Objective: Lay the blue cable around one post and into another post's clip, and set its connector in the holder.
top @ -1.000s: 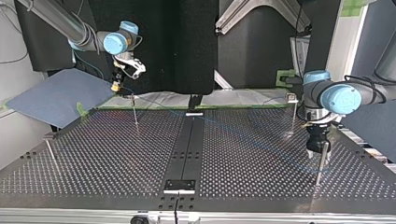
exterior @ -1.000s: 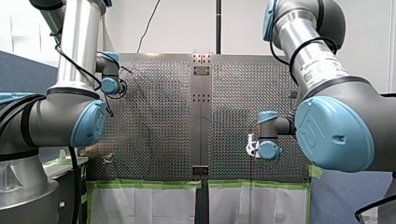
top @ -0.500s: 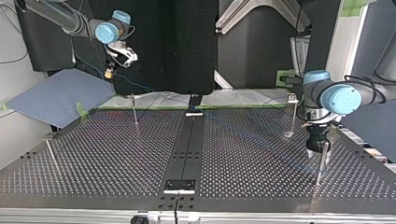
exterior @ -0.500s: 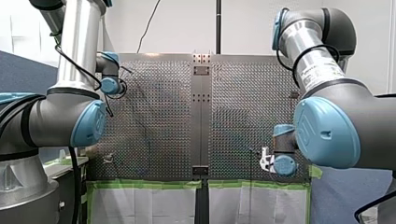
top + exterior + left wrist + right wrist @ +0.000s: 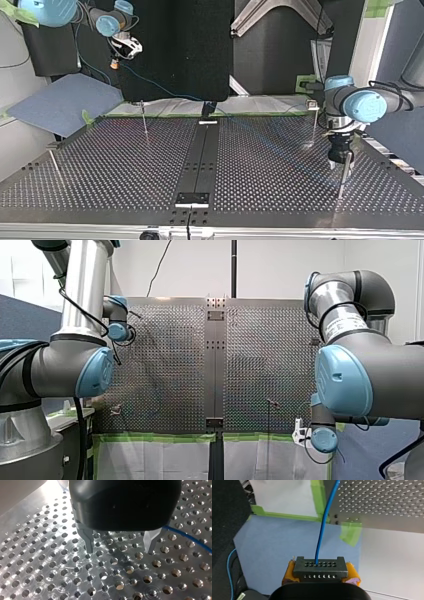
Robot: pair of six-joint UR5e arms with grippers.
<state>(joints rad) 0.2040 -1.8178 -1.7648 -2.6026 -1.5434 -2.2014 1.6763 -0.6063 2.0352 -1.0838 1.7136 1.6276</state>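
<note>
My right gripper [image 5: 320, 577] is shut on the black connector [image 5: 320, 568], which sits between its yellow pads [image 5: 290, 573]. The blue cable [image 5: 322, 530] runs straight out of the connector toward the board's corner. In the top view my right gripper [image 5: 122, 50] hangs at the far left, off the board, and the blue cable [image 5: 160, 87] runs to the board's far edge, then crosses faintly toward my left gripper [image 5: 341, 161]. My left gripper [image 5: 120, 552] is open just above the perforated plate, nothing between its metal fingers [image 5: 88, 541]; the cable [image 5: 186, 537] passes beside one finger. A thin post [image 5: 342, 177] stands right by it.
More thin posts stand on the board: one [image 5: 144, 120] at the far left, one [image 5: 54, 162] at the left edge, one with a clip top [image 5: 313, 122] at the far right. A blue mat [image 5: 60, 102] and green tape [image 5: 350, 533] lie beyond the board's edge.
My right arm has carried the connector down and to the top view's left, away from the board and over the blue mat, pulling the cable straighter. My left arm has not moved.
</note>
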